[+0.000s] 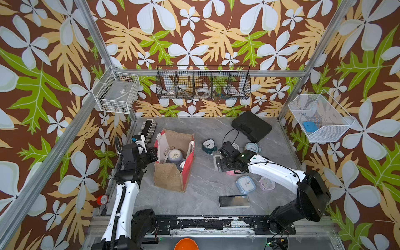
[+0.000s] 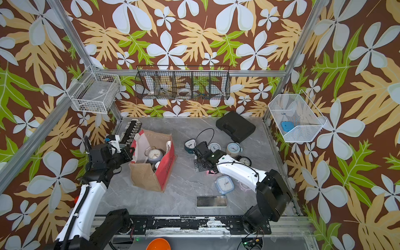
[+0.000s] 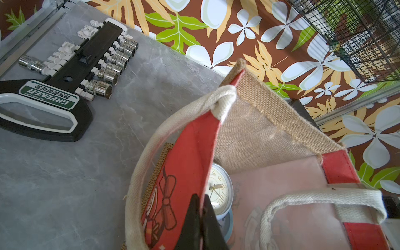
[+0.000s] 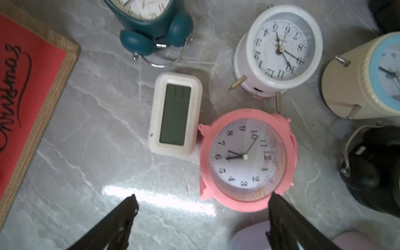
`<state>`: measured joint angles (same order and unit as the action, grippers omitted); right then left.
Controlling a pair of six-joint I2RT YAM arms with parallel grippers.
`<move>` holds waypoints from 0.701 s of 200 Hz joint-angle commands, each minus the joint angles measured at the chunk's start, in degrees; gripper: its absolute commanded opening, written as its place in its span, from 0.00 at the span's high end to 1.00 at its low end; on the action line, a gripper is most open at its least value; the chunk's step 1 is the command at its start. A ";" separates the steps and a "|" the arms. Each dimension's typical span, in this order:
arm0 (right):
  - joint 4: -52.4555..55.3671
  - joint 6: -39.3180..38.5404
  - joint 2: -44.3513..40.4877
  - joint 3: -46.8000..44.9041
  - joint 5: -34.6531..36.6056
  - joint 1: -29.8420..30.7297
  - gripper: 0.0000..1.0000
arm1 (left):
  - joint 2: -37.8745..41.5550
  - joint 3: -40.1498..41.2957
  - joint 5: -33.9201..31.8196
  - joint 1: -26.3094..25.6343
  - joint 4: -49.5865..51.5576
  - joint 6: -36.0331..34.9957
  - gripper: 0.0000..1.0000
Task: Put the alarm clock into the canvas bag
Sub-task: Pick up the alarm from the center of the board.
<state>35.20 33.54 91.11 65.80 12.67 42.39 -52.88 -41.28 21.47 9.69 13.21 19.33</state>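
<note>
The canvas bag (image 1: 167, 177) stands open at the table's left-middle, with tan burlap sides and red panels. A grey-blue alarm clock (image 1: 175, 155) lies inside it. My left gripper (image 3: 202, 202) is shut on the rim of the bag's red side panel (image 3: 190, 151). My right gripper (image 4: 202, 201) hangs open over a pink alarm clock, with nothing between its fingers. One fingertip (image 4: 276, 201) sits at the rim of the pink alarm clock (image 4: 246, 160). A white digital clock (image 4: 175, 114) lies beside the pink one. The right arm mostly hides the pink clock in both top views.
Around the right gripper are a teal clock (image 1: 208, 146), a white round clock (image 4: 279, 49), a cream clock (image 1: 252, 147), a black clock (image 2: 244, 160) and a pale blue square clock (image 1: 245, 184). A black case (image 1: 251, 126), a socket rack (image 3: 71, 71) and a flat tablet (image 1: 233, 201) lie farther out.
</note>
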 commanded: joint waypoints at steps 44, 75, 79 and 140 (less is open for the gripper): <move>-2.32 7.66 11.05 8.52 2.78 0.32 0.15 | -0.32 -0.26 0.54 0.06 0.48 -0.22 1.00; -2.89 8.07 14.99 11.22 1.93 0.57 0.22 | -0.22 -0.30 0.50 0.06 0.47 -0.26 1.00; -2.89 8.15 15.29 11.39 1.92 0.71 0.22 | -0.20 -0.30 0.45 0.00 0.46 -0.26 1.00; -4.00 9.17 18.81 11.19 4.01 1.46 0.27 | -0.15 -0.21 0.23 0.06 0.56 -0.26 1.00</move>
<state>31.35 41.91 108.90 76.88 15.07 43.88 -53.08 -41.30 21.45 9.69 13.19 19.33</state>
